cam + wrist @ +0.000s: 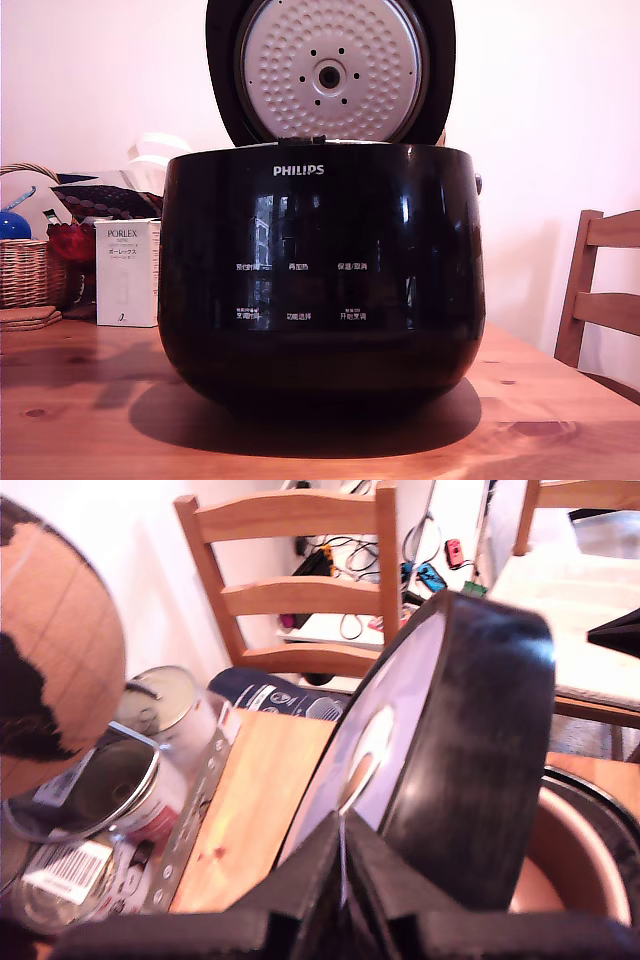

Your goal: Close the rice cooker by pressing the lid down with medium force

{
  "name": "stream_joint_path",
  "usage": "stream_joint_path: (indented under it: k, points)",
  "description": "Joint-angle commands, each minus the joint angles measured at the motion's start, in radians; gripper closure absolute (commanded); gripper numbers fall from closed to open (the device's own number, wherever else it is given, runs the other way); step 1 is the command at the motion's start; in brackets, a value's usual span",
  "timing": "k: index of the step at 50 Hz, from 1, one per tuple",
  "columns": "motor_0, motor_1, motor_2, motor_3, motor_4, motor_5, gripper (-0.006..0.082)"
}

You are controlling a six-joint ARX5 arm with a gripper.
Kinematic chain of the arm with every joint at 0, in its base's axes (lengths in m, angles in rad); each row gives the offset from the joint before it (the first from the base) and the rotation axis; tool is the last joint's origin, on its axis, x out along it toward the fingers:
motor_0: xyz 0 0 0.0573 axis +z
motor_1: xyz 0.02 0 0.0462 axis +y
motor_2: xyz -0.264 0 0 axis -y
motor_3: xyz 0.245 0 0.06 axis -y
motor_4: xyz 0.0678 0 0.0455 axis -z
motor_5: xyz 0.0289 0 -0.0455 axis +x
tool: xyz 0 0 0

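The rice cooker stands on the wooden table, glossy black with a white PHILIPS logo. Its lid is raised upright behind the pot, the dimpled silver inner plate facing the exterior camera. No arm shows in that view. In the wrist view the lid is seen edge-on and tilted, its smooth outer face on one side and the open pot's rim beside it. My gripper is close against the lid's edge, its black fingers pressed together with only a thin seam between them and nothing held.
A white PORLEX box and a wicker basket stand at the exterior view's left; a wooden chair is at its right. The wrist view shows another chair, tins and a glass lid, and a globe.
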Motion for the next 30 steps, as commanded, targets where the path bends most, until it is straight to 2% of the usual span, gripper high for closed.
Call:
stream_joint_path:
  k: [1, 30]
  points:
    - [-0.006, 0.052, -0.018, -0.006, 0.0, -0.012, 0.0789]
    - [-0.027, 0.074, -0.023, -0.011, -0.002, -0.093, 0.0789]
